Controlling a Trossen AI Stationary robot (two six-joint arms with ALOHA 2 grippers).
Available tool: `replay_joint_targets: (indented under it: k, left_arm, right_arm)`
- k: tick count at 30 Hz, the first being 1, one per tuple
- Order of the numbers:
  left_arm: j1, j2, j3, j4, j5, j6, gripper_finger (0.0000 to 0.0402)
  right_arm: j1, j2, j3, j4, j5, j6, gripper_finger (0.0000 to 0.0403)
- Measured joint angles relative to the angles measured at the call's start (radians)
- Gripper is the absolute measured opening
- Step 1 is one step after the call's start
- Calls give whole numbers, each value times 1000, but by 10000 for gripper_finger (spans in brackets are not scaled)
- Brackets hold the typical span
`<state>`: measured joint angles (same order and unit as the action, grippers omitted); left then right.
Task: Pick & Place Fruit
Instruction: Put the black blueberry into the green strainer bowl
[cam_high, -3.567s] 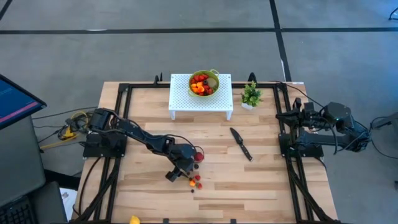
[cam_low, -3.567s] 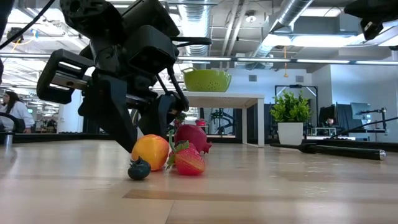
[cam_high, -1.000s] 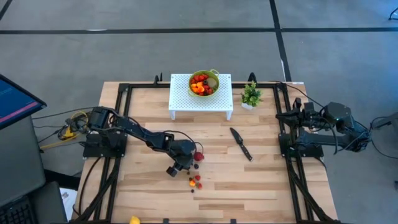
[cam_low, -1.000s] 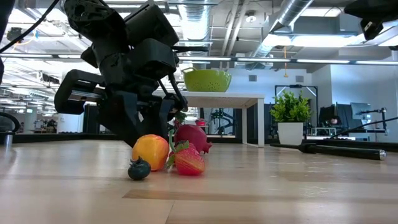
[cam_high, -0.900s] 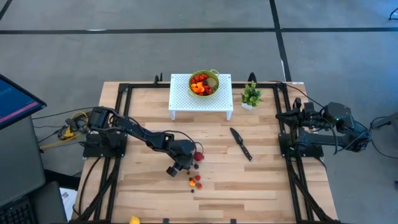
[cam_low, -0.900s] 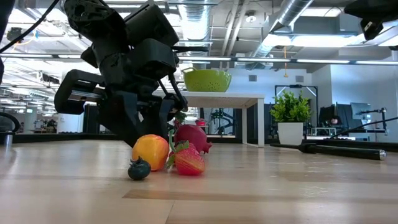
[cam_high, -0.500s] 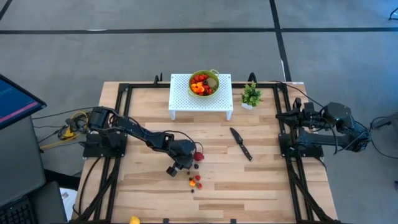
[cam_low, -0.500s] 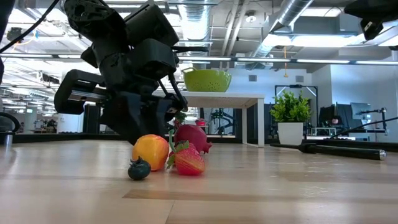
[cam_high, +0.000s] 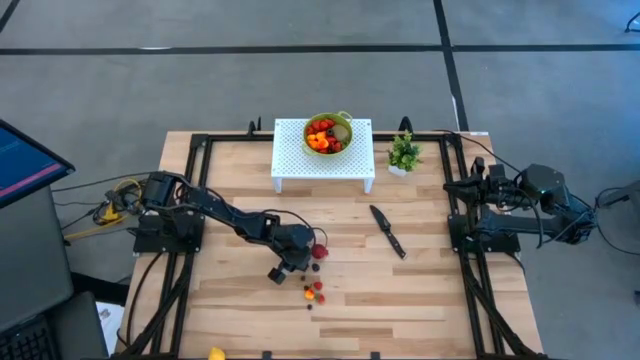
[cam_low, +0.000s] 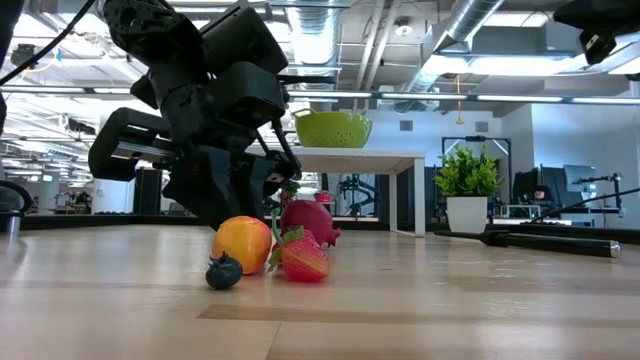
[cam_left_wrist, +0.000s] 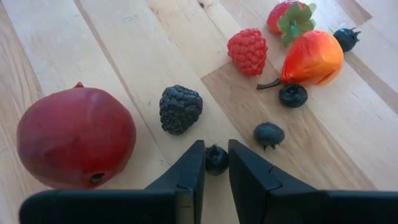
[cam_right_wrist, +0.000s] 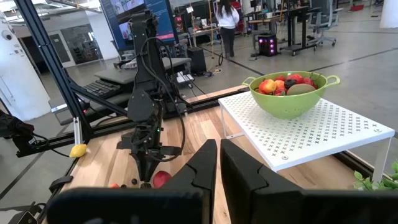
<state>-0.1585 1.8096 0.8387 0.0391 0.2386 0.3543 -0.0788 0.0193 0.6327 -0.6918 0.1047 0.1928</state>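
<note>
Toy fruit lies loose on the wooden table: a red pomegranate (cam_left_wrist: 74, 137), a blackberry (cam_left_wrist: 180, 109), a raspberry (cam_left_wrist: 247, 51), an orange-red fruit (cam_left_wrist: 311, 57), a strawberry (cam_left_wrist: 289, 15) and dark blueberries (cam_left_wrist: 268, 134). My left gripper (cam_left_wrist: 216, 163) (cam_high: 283, 270) is low over the table beside the pomegranate (cam_high: 319, 251), shut on one small blueberry. More fruit fills the green bowl (cam_high: 327, 133) on the white stand. My right gripper (cam_right_wrist: 217, 162) waits shut at the table's right edge. My left gripper pinches a small dark blueberry (cam_left_wrist: 216, 158) between its two fingertips (cam_left_wrist: 194, 163), one on either side. The fingers come from above, slanting down at the table. Whether the berry rests on the wood or is lifted clear, I cannot tell.
A black knife (cam_high: 387, 231) lies right of centre, and a small potted plant (cam_high: 403, 152) stands beside the white perforated stand (cam_high: 322, 165). A yellow item (cam_high: 215, 353) sits at the near edge. The low view shows the orange fruit (cam_low: 243, 243) and strawberry (cam_low: 303, 258) in front of the gripper.
In the low view my left gripper's fingers have drawn together just above the table, behind the orange fruit. The arm has also shifted a little, and the loose fruit has not moved.
</note>
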Motion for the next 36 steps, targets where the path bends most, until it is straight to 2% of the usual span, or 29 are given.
replay_joint_targets:
  k: [5,12,16,19,25,28,36]
  left_arm:
    - [1,-8,0,-7,-4,-20,53]
    - [13,-104,0,-5,-14,-49,53]
    - [34,-198,0,18,-76,-49,53]
    - [70,-262,-1,112,-131,-49,53]
    - [194,-342,0,480,-277,-46,53]
    - [290,-366,2,626,-303,-45,53]
    - [517,-323,94,632,-319,-116,53]
  right_arm:
    - [0,0,0,0,0,0,17]
    - [0,0,0,0,0,0,17]
    - [0,0,0,0,0,0,17]
    - [0,0,0,0,0,0,17]
    - [0,0,0,0,0,0,17]
    - [0,0,0,0,0,0,17]
    - [0,0,0,0,0,0,17]
